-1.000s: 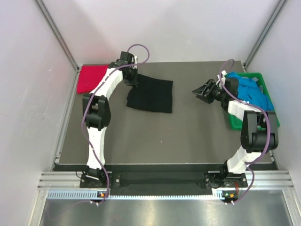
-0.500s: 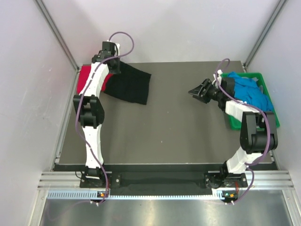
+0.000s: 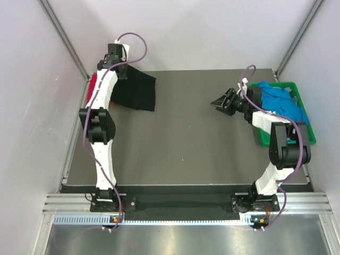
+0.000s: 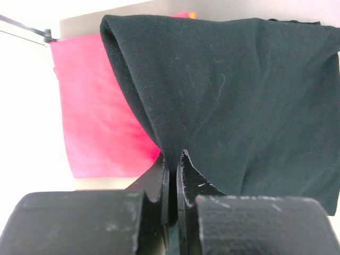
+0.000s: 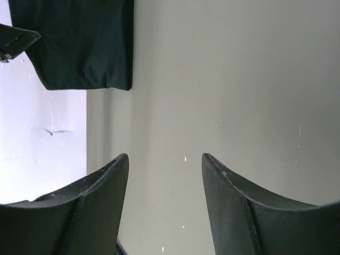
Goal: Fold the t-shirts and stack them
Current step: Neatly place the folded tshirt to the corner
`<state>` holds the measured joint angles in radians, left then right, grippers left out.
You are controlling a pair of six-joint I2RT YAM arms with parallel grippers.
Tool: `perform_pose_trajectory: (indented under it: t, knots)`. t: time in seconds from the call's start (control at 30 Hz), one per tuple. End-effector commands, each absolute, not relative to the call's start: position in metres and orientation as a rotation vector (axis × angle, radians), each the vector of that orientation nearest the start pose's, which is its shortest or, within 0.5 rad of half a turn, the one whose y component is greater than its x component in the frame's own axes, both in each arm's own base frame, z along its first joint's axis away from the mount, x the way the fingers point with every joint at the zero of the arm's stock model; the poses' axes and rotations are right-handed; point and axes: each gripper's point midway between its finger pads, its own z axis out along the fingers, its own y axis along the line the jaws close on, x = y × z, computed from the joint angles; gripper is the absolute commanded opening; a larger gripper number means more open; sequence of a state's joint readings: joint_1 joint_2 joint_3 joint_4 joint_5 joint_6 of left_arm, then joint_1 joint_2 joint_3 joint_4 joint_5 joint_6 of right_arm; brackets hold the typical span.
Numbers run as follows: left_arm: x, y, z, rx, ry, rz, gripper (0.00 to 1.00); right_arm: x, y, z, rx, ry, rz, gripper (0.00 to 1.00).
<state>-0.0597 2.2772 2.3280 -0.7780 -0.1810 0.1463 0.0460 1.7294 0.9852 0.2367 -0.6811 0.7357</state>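
The folded black t-shirt (image 3: 136, 91) hangs from my left gripper (image 3: 120, 68) at the table's far left corner. In the left wrist view the jaws (image 4: 172, 159) are shut on an edge of the black cloth (image 4: 239, 106). Under and behind it lies the magenta-red t-shirt (image 4: 95, 122), of which only a strip (image 3: 92, 85) shows from above. A sliver of orange cloth (image 4: 190, 15) peeks out at its far edge. My right gripper (image 3: 220, 101) hovers open over bare table, nothing between its fingers (image 5: 106, 180). Bright blue t-shirts (image 3: 284, 103) fill the crate.
The green plastic crate (image 3: 304, 134) stands at the table's right edge behind my right arm. White walls and metal frame rails close in the left, back and right sides. From the right wrist the black shirt (image 5: 79, 42) shows far off.
My left gripper has carried the black t-shirt left and back from mid-table, so it now partly covers the magenta-red one. My right gripper drifted slightly left, still open.
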Motion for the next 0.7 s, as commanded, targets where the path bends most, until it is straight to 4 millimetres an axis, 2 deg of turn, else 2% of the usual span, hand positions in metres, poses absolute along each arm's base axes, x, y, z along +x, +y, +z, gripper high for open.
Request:
perform_pose_trajectory:
  t: [0.0,0.17,0.27,0.3,0.33,0.47,0.67]
  knots:
    - [0.607,0.030,0.270,0.134,2.072,0.344,0.00,0.443,0.158,0.152,0.209,2.086,1.160,0.58]
    - [0.609,0.051,0.274,0.107,2.061,0.425,0.00,0.443,0.158,0.147,0.211,2.094,1.163,0.59]
    - [0.612,0.052,0.272,0.119,2.057,0.432,0.00,0.444,0.158,0.145,0.212,2.101,1.161,0.59]
    - [0.614,0.052,0.274,0.118,2.047,0.431,0.00,0.445,0.157,0.143,0.218,2.103,1.160,0.59]
    - [0.613,0.068,0.278,0.085,2.037,0.451,0.00,0.446,0.157,0.143,0.218,2.101,1.156,0.59]
    - [0.617,0.081,0.293,0.031,1.978,0.530,0.00,0.446,0.156,0.139,0.217,2.113,1.145,0.59]
    - [0.622,0.087,0.296,0.053,1.952,0.576,0.00,0.451,0.157,0.138,0.217,2.115,1.142,0.60]
